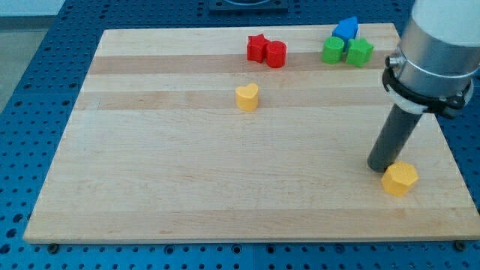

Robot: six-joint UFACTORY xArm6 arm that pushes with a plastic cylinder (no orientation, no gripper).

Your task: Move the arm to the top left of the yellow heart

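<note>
The yellow heart (pixel 247 97) lies on the wooden board (pixel 187 172), a little above its middle. My tip (pixel 378 166) is far to the heart's right and lower, near the board's right edge. It stands just left of and touching, or almost touching, a yellow hexagon block (pixel 399 178). The dark rod rises from the tip to the grey arm body at the view's top right.
A red star (pixel 258 47) and a red cylinder (pixel 276 54) sit side by side near the board's top edge. A blue block (pixel 346 29), a green cylinder (pixel 334 50) and a green star-like block (pixel 359 52) cluster at the top right.
</note>
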